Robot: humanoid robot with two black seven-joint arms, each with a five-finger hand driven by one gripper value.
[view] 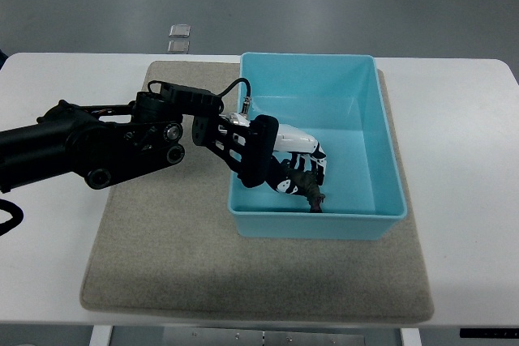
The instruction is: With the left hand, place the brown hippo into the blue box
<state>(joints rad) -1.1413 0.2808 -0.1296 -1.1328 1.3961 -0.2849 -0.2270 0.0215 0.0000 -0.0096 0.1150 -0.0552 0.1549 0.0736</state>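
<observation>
Left arm (89, 147) entered from the left edge, black and jointed, stretched level across the grey mat (162, 265) toward the right. Wrist reached over the near-left rim of the blue box (381, 143), a black cable looped above it. Left hand (285, 160) sat inside the box, white-backed, tipped palm down and angled toward the front wall.

Fingers (318, 160) curled downward, closed around the brown hippo (310, 186), with black knuckle joints showing between white segments. Hippo partly hidden beneath the hand; only its dark lower end stuck out below the fingertips, low over the box floor near the middle of the front wall. Whether resting on the floor or held just above it, impossible to tell.

Box stood open-topped on the mat, long side running away from the camera, its left wall just beside the wrist and its front wall just beside the hippo. Plenty of bare floor inside the box to the right of the hand and toward the back wall. Mat lay on a white tabletop (462, 200), with wide bare tabletop to the right of the box and a narrower strip on the left under the arm. Two small clear items (179, 36) lay on the floor beyond the far table edge.
</observation>
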